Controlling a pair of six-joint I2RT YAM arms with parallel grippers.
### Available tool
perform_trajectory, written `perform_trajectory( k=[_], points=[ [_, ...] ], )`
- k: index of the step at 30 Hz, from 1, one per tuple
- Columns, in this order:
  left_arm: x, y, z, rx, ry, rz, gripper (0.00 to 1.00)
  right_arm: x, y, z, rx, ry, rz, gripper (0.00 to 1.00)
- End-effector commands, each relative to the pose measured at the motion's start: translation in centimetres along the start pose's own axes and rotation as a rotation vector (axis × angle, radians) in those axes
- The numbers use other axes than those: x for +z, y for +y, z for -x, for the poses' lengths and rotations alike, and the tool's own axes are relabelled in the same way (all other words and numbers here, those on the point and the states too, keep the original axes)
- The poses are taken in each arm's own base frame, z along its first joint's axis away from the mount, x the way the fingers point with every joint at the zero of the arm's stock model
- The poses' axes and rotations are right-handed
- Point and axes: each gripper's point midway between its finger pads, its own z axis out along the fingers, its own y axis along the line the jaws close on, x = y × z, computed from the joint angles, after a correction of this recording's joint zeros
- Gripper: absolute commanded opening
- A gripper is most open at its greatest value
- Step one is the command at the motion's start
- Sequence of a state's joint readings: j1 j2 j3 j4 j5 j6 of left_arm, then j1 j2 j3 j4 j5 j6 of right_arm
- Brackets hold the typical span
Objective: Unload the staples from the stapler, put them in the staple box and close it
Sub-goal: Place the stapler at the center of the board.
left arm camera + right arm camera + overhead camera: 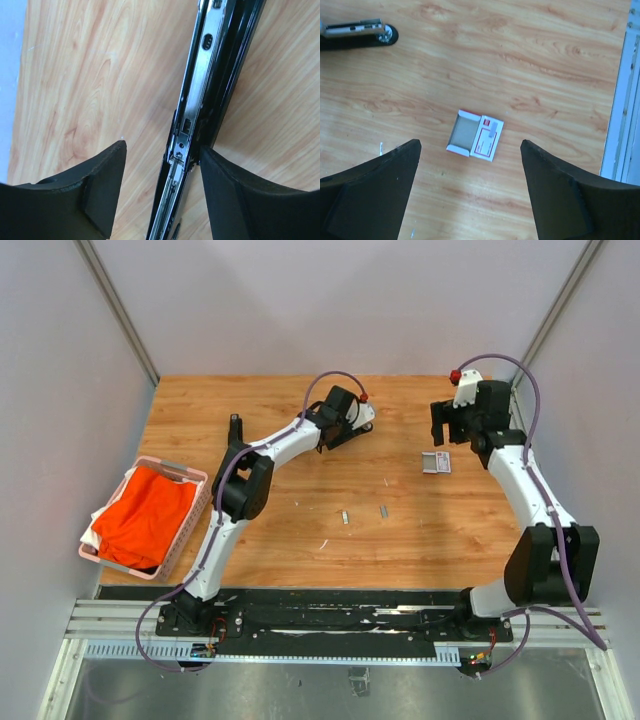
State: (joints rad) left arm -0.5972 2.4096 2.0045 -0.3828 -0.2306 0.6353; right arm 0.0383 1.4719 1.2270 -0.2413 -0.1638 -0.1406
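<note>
The black stapler point(364, 428) lies open at the back middle of the table, its silvery magazine point(200, 75) facing up. My left gripper point(352, 426) is open and straddles it. In the left wrist view the right finger point(235, 195) touches the stapler's side and the left finger point(95, 190) stands apart. Two short silvery staple strips point(345, 517) point(383, 510) lie loose mid-table. My right gripper point(448, 430) is open and empty, hovering above a small white box with red print point(475, 137). The stapler also shows at the top left of the right wrist view point(357, 32).
A pink basket point(190, 476) holding orange cloth sits at the table's left edge. A slim black object point(236, 428) lies at the back left. A metal frame post point(620, 100) runs along the right edge. The white box point(437, 463) is open and shows an empty tray.
</note>
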Motion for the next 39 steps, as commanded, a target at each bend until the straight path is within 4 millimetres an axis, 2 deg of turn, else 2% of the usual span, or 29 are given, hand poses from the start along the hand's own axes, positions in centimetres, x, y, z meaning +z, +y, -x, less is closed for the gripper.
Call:
perform_trajectory(
  k=[1,6,14,22,34,39],
  points=[
    [0.3,0.8,-2.5,0.076,0.088,0.038,0.65,-1.9,-0.3,-0.7,0.011,-0.024,0.012,0.83],
    [-0.2,0.5,-3.6,0.115,0.121,0.031,0.68,-2.6,-0.6,-0.6,0.052,-0.053,0.018,0.84],
    [-1.1,1.1,-4.7,0.155,0.139,0.066,0.7,-2.4,-0.1,-1.0,0.063,-0.055,0.041,0.84],
    [0.7,3.5,-4.4,0.146,0.172,0.213,0.7,-1.9,0.1,-1.9,0.066,-0.044,0.051,0.84],
    [3.2,4.9,-2.9,0.181,0.161,0.291,0.7,-1.6,0.1,-2.3,0.07,-0.038,0.058,0.84],
    [3.2,5.2,-2.6,0.162,0.154,0.299,0.7,-1.6,0.0,-2.4,0.069,-0.039,0.054,0.83]
  ],
)
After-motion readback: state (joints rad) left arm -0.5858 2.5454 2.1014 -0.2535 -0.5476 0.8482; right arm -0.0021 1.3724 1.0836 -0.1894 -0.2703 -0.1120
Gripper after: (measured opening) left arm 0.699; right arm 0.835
